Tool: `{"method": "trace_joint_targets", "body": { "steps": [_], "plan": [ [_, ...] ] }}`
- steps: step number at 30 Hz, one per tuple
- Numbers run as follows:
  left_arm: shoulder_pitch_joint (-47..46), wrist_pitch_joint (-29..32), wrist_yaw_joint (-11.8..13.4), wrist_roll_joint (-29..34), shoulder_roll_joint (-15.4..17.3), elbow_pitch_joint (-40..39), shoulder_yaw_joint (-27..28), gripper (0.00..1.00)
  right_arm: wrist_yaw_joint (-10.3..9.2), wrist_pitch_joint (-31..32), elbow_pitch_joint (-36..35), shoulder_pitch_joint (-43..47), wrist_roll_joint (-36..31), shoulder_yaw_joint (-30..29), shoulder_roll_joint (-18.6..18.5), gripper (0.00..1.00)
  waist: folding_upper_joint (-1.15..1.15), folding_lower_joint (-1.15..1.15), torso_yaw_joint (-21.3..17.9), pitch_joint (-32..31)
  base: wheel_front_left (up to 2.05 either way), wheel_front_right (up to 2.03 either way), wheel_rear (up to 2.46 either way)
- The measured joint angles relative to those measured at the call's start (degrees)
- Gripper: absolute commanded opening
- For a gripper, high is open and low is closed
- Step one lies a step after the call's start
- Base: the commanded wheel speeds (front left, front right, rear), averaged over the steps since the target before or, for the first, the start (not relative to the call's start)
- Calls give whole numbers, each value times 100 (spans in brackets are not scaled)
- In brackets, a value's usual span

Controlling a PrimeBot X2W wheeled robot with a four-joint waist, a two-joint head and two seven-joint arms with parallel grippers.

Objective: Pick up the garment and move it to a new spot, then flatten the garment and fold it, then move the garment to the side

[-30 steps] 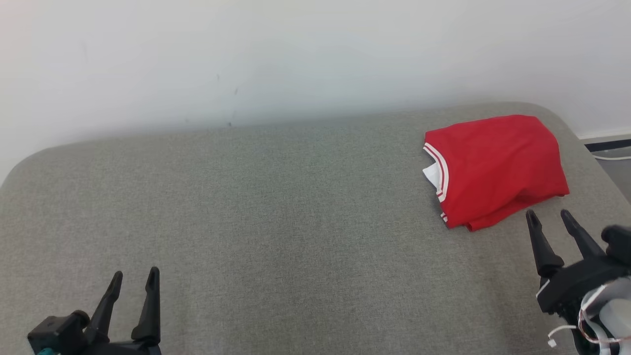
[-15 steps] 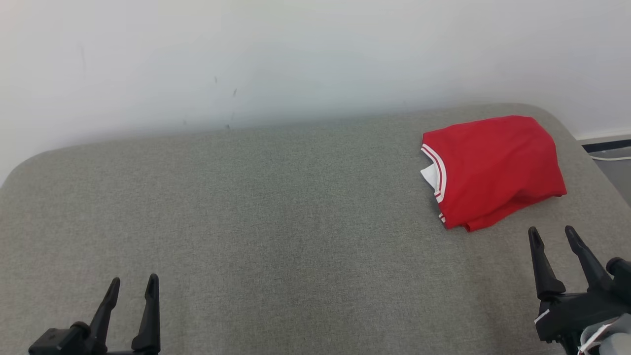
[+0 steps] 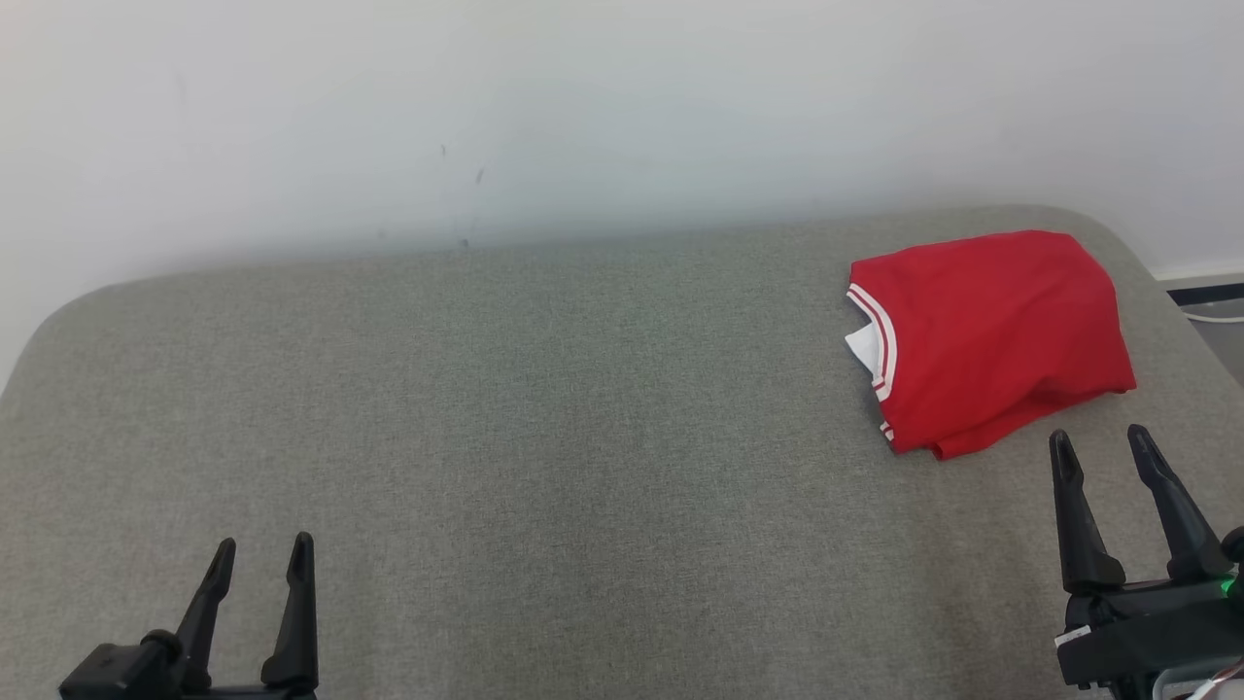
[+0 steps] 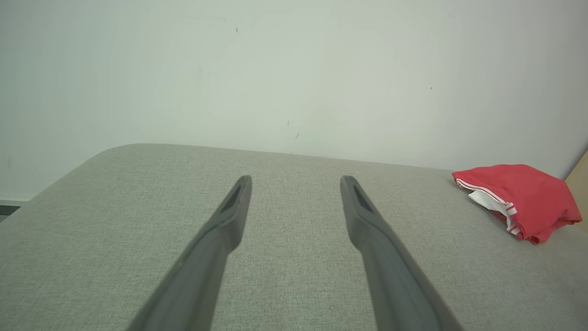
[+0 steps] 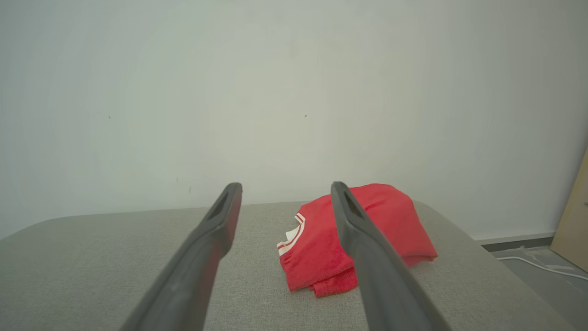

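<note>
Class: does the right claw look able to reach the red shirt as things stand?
Probably yes: the right claw is open, aimed at the shirt close ahead, with just bare cushion between.

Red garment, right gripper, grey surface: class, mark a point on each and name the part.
Red garment [image 3: 1001, 331], head view: middle of the folded cloth.
Right gripper [image 3: 1096, 433], head view: midway between its fingertips.
Grey surface [image 3: 544, 408], head view: bare middle of its top.
</note>
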Motion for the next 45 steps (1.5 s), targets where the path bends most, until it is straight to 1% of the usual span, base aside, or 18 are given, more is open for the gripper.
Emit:
{"method": "trace_joint_targets", "body": {
  "steps": [2,8,20,21,26,29,45],
  "plan": [
    [-1,0,-43,32,-9,0,13,100,0,0,-69,41,-47,-60,30,100,0,0,12,10,0,0,0],
    [-3,0,-49,77,-33,0,41,100,0,0,-210,133,-199,-189,109,100,0,0,38,30,0,0,0],
    [-4,0,-174,165,-105,2,98,100,-15,-1,-436,248,-380,-412,230,100,1,0,83,74,0,0,0],
    [-2,0,-194,163,-121,19,93,0,-14,2,-427,253,-380,-412,248,0,1,0,85,78,0,0,0],
    [126,21,-194,113,-308,243,14,0,-3,42,-192,416,-352,-319,495,0,1,0,87,80,0,0,0],
    [120,81,-203,18,-333,252,65,0,19,91,-168,426,-235,-392,523,0,1,0,95,86,0,0,0],
    [85,453,-382,-881,-572,391,416,0,240,468,132,336,836,-736,822,0,1,0,145,116,0,0,0]
  ]
}}
